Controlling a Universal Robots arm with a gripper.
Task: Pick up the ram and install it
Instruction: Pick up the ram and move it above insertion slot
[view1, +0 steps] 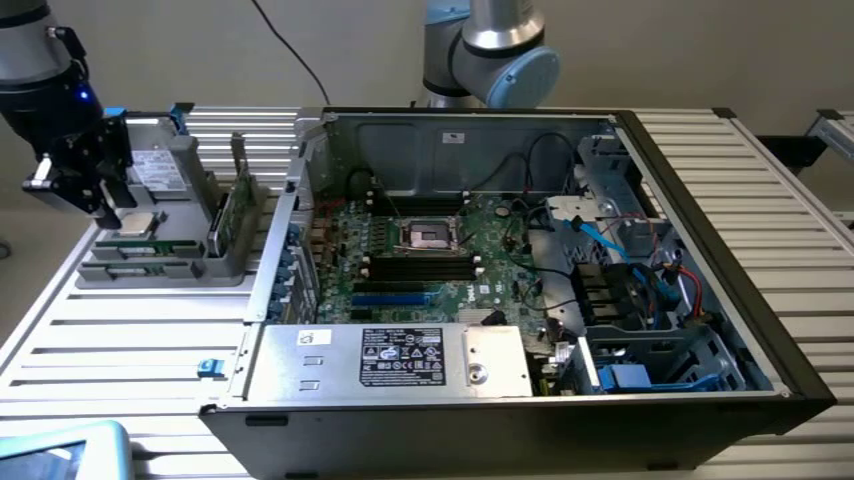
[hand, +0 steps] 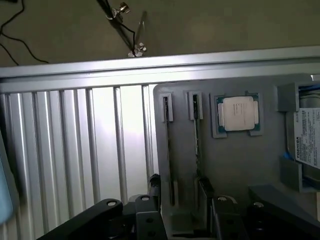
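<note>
Tool (hand: 179, 190): released, jaws wide, hanging fingers-down over the grey holder (hand: 240, 165).
Ram (hand: 196, 142): edge-on in a slot, hard to read.
Arm (view1: 34, 60): cut off above the wrist.

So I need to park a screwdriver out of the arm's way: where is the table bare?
Bare slats lie on the near side of the grey holder, beside the computer case, and in a strip on the exterior view's right of the case. Crowded: the holder, under the open fingers, and the case's inside.
</note>
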